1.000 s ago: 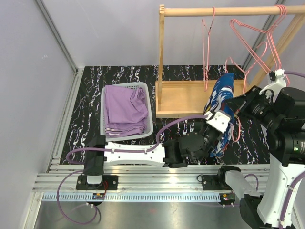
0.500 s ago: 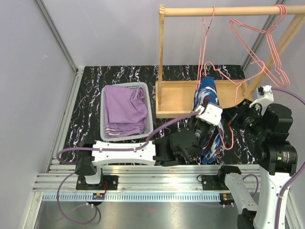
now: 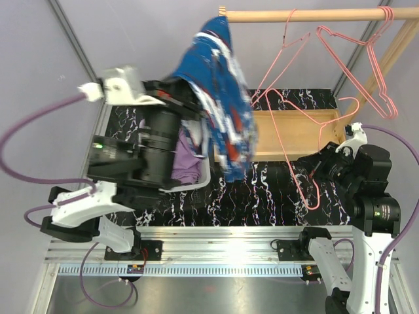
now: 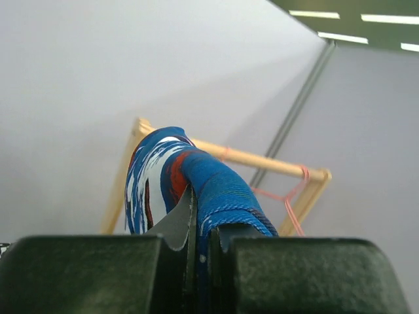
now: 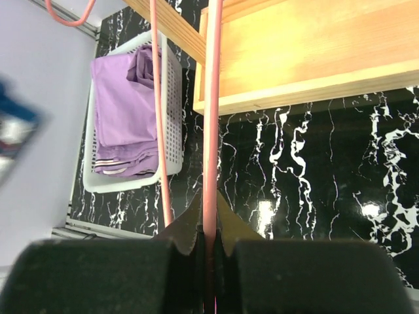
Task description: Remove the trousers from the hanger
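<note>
Trousers (image 3: pixel 219 111), blue-patterned, hang high over the basket (image 3: pixel 207 171) in the top view; left wrist view: left gripper (image 4: pixel 200 252) clamped shut on them for transfer; right wrist view: right gripper (image 5: pixel 208 245) pinched shut on the pink hanger (image 5: pixel 211 131), steadying it.

Black-and-white arms (image 3: pixel 141 163), purple cables (image 3: pixel 46 111)

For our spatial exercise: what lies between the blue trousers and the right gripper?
A pink wire hanger, pinched in the right gripper; the top view shows it.
</note>
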`<state>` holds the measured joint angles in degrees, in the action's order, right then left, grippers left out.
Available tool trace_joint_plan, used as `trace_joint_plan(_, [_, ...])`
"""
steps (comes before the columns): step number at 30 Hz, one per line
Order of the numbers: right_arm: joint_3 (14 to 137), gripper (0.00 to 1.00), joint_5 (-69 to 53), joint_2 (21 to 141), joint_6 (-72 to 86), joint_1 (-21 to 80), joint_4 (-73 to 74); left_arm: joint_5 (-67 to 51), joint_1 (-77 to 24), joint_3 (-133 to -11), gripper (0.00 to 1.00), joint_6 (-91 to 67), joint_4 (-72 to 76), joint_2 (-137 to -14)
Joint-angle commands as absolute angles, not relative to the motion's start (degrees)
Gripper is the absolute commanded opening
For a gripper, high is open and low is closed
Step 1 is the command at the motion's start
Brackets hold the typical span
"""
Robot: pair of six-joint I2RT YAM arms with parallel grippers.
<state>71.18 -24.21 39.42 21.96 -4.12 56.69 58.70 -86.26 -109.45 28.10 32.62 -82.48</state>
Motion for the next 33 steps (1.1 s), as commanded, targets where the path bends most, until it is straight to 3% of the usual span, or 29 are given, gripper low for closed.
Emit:
trace_joint_plan(1, [71.02,0.00,-22.68,39.02,19.52,-4.13,55.99,58.27,-85.96,-113.37,0.00,33.13,38.59,-78.94])
trace_joint_plan(7, [73.82,0.00,-19.17,38.85,17.59,-4.13,58.00,62.65,-85.61,-112.06,0.00,43.58,38.23,-73.84])
trace_joint_plan(11, [77.60,0.00,-15.74,39.11,15.82,-4.13,60.64,68.19,-82.28,-103.82,0.00,47.91,37.19,-67.70])
trace_joint_plan(13, [80.75,0.00,-13.89,39.55,14.34,-4.22,61.69,70.91,-79.82,-96.62,0.00,45.54,34.64,-64.97])
trace_joint_plan(20, [87.62,0.00,-2.99,41.04,10.55,-3.96,64.69,73.48,-66.19,-84.21,0.00,16.65,2.60,-58.62])
trace_joint_plan(27, [89.82,0.00,-2.64,41.22,10.02,-3.78,64.34,74.09,-60.65,-79.80,0.00,6.95,-8.60,-57.57])
trace_joint_plan(33, [89.03,0.00,-3.25,40.35,10.19,-3.87,64.16,79.79,-59.77,-79.46,0.00,13.18,-8.53,-58.10])
